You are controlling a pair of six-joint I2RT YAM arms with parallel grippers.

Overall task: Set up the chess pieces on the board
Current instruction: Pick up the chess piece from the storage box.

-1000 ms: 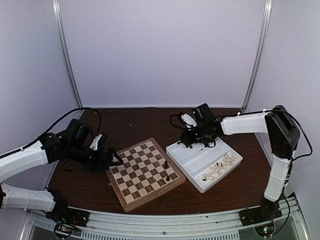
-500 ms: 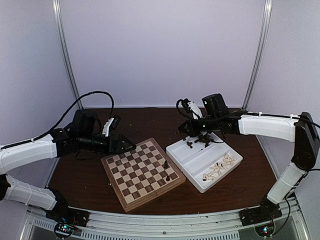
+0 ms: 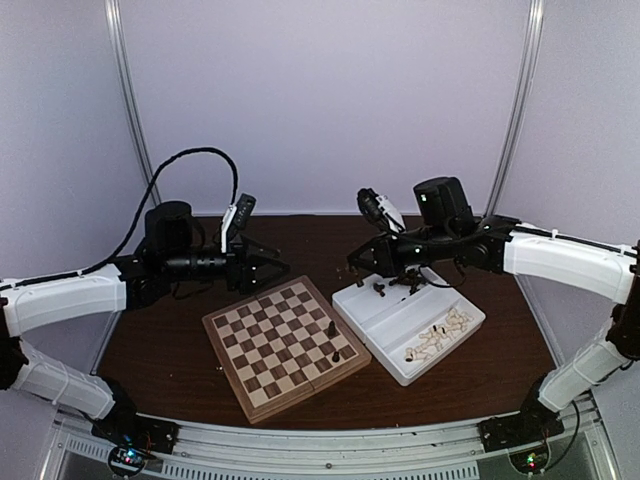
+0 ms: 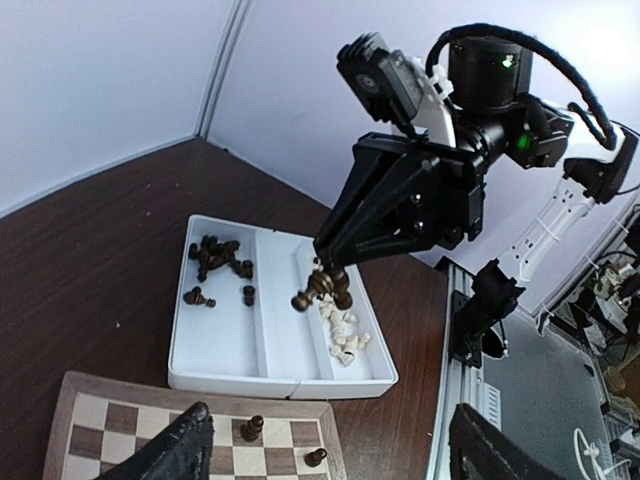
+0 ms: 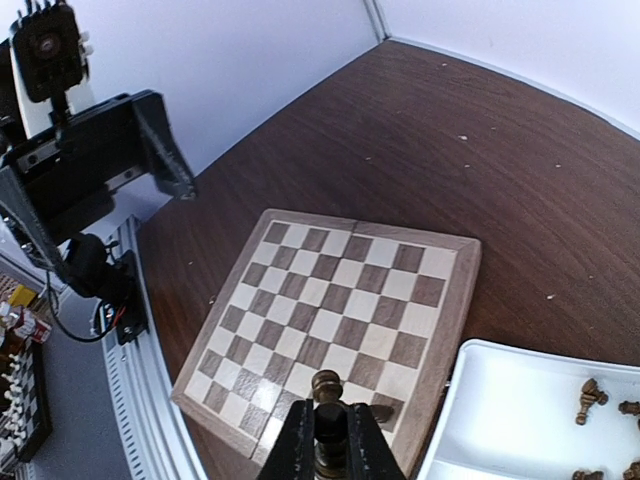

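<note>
Right gripper (image 3: 357,266) hangs above the far end of the tray (image 3: 385,320) with its jaws pressed together; from overhead, what they hold is too small to make out. Left gripper (image 3: 272,266) hovers over the surface (image 3: 160,350) just beyond the far corner of the board (image 3: 270,350), jaws spread and nothing between them. That board lies at an angle between the arms, its right side close against the tray. Two pawns (image 3: 331,328) stand on squares near the board's right edge. The tray holds dark pieces (image 3: 381,290) in one compartment and pale pieces (image 3: 437,340) in the other.

From the left wrist, the spread fingers frame the bottom of the view, empty. Opposite, the right gripper pinches a dark piece (image 4: 318,291) at its fingertips, raised in the air over the tray, clear of everything below. Dark pieces lie tumbled in the left compartment and pale ones in the right.

From the right wrist, the piece stands upright between the closed fingers, above the board's near edge. The tray's corner shows at lower right with a few dark pieces in it. The left gripper shows at upper left, well apart from the board.
</note>
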